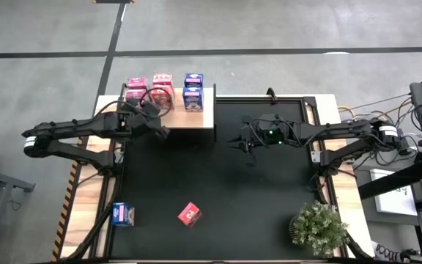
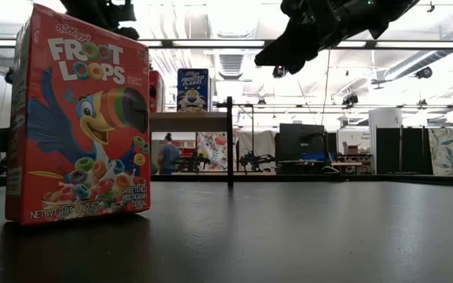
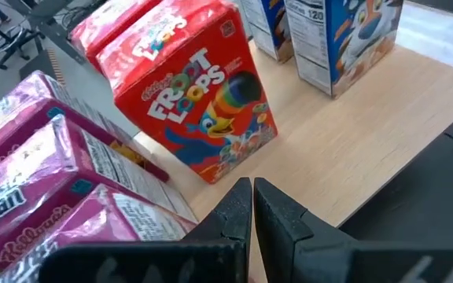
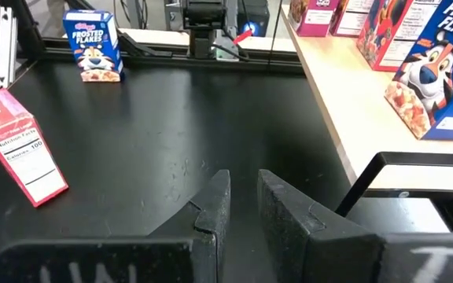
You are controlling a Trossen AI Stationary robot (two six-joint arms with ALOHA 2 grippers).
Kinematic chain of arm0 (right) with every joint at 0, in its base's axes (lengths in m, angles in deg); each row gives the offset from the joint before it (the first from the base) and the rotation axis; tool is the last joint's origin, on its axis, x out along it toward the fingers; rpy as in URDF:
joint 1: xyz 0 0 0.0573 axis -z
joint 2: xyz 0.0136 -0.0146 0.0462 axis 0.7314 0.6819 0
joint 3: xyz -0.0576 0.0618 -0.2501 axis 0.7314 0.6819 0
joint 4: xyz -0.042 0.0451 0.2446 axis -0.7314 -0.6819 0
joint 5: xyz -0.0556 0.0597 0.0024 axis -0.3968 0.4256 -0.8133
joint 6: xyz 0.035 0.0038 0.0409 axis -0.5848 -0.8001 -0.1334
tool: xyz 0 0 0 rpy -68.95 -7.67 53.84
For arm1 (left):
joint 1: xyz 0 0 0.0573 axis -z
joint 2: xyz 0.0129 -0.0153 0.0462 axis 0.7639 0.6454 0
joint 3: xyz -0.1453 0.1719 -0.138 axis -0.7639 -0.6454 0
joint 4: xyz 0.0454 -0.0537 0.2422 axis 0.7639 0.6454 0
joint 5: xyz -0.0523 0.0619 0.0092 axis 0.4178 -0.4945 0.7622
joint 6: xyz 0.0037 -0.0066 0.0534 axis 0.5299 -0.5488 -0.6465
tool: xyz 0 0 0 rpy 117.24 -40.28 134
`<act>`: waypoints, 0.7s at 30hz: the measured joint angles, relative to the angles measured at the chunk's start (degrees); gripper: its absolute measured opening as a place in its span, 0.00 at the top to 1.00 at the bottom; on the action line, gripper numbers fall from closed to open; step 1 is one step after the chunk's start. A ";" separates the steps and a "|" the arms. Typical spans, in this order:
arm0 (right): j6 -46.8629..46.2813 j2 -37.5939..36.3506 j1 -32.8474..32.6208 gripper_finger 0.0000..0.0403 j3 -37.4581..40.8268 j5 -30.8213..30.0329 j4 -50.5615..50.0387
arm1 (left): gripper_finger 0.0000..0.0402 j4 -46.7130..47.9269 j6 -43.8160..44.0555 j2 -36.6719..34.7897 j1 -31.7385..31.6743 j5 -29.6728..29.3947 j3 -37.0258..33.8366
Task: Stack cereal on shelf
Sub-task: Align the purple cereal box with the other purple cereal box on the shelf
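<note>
Hovering over the front edge of the shelf [image 1: 196, 119], the left gripper [image 1: 160, 129] has its fingers pressed almost together, holding nothing. Just beyond its fingertips in the left wrist view stands a red Froot Loops box [image 3: 199, 98], upright on the shelf, with pink boxes [image 3: 49, 169] beside it and blue Frosted Flakes boxes [image 3: 344, 39] farther along the plank. Off the shelf's right end, above the black mat [image 1: 269, 191], the right gripper [image 1: 242, 143] hangs with its fingers a narrow gap apart and empty. Well away from the shelf, near the mat's front edge, a red box [image 1: 190, 214] and a blue box [image 1: 123, 214] remain unstacked. A potted plant [image 1: 319, 227] sits at the mat's front right corner, far from the shelf.
</note>
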 joint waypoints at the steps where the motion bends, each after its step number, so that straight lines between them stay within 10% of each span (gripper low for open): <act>1: -0.02 0.00 0.00 0.85 0.00 0.00 0.00 | 1.00 0.31 0.00 0.00 0.00 -0.04 0.00; 21: -0.26 0.00 -0.07 0.85 0.00 0.02 -0.02 | 1.00 3.97 2.16 -0.01 -0.07 0.00 -1.54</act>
